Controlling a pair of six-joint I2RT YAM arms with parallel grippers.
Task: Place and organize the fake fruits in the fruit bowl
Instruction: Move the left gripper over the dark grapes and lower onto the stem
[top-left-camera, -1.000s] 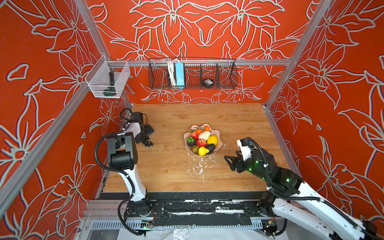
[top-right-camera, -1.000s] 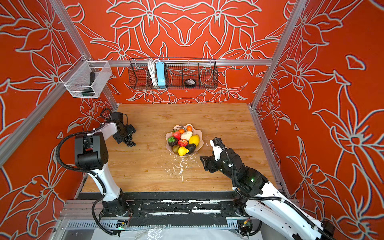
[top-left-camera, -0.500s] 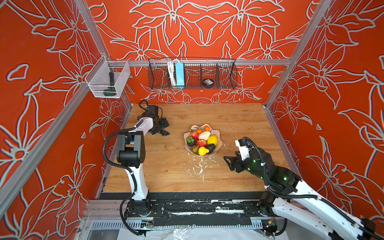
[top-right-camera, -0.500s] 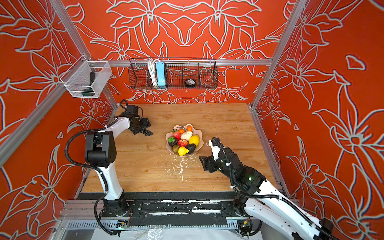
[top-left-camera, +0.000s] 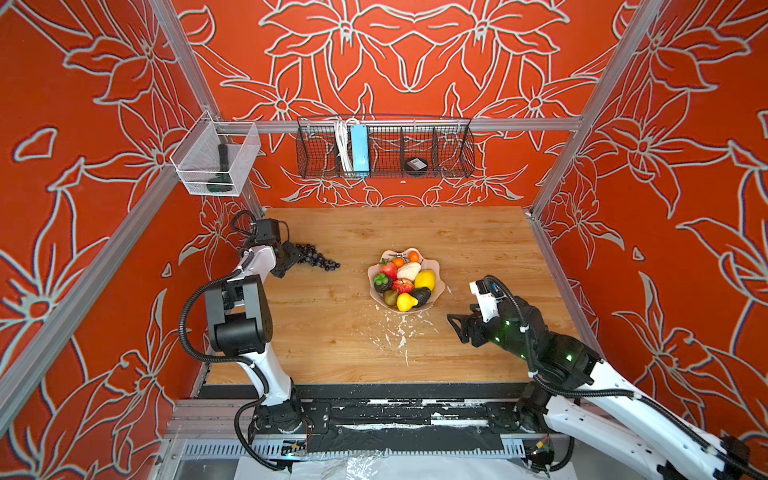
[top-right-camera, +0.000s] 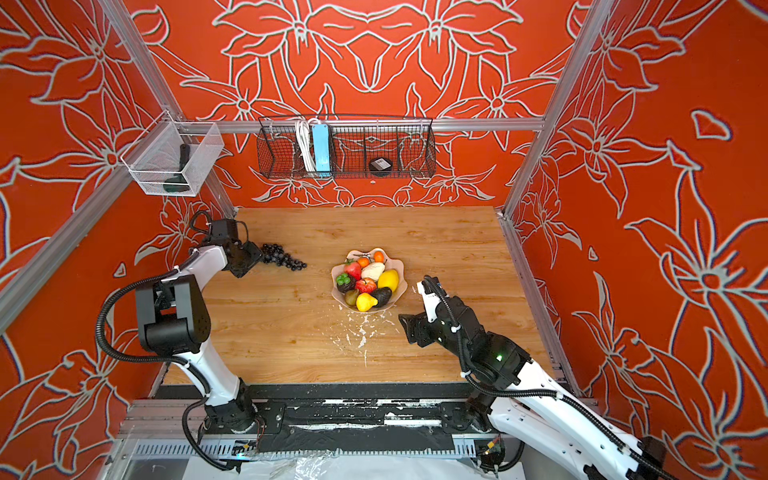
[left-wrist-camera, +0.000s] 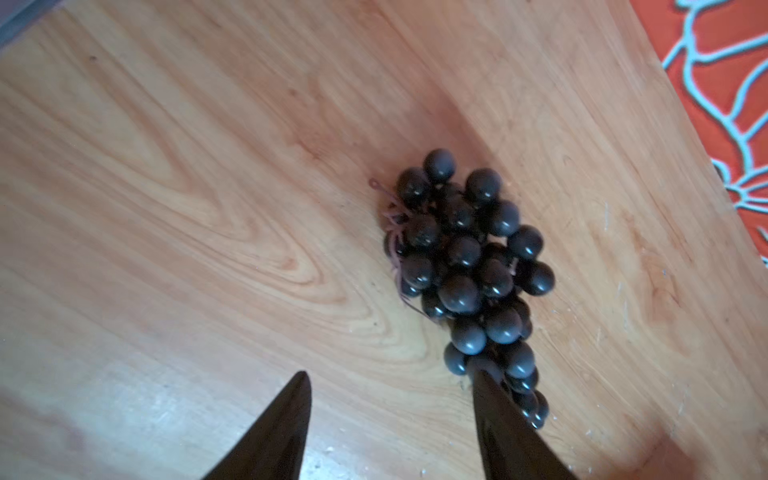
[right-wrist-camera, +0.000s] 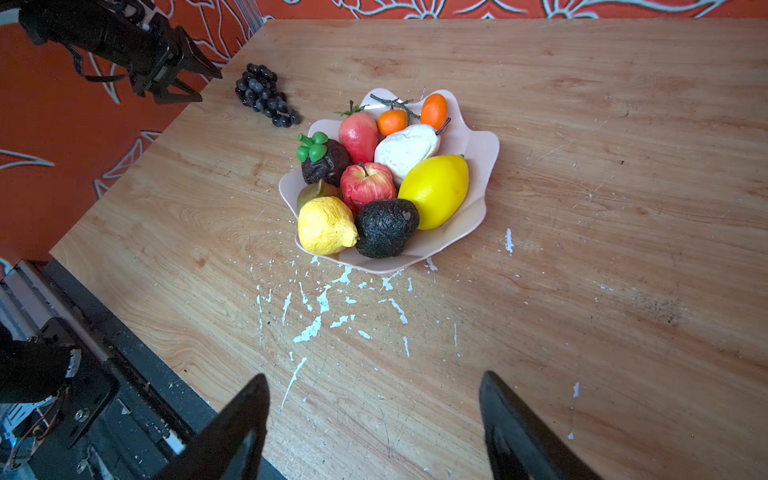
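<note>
Plenty of bare table (top-left-camera: 457, 241) to work with, and the bowl (right-wrist-camera: 478, 149) sits mid-table, already piled up (lemon (right-wrist-camera: 434, 191), apple (right-wrist-camera: 368, 185), avocado (right-wrist-camera: 386, 226) and more, all looking settled). Right gripper (right-wrist-camera: 374, 376) hangs near the bowl's front-right side, jaws wide apart and holding nothing, so it's out of this one. Left gripper (left-wrist-camera: 390, 374) is down by the grapes (left-wrist-camera: 465, 266), which lie flat on the wood left of the bowl, well apart from it. Jaws are apart there too, with nothing caught. In the left wrist view the bunch lies off to one side, one finger (left-wrist-camera: 503, 419) at its thin tail (can't tell if it touches) and the other over bare wood. I'd say closing here pinches a grape or two at best, or just shoves the bunch. Better to slide sideways so the fat middle lies between the fingers, or go for the stem (left-wrist-camera: 395, 224) end, then squeeze gently. It's probably floppy, so lift until the dangling end clears the rim, then lay it on top without nudging the little oranges (right-wrist-camera: 392, 121).
</note>
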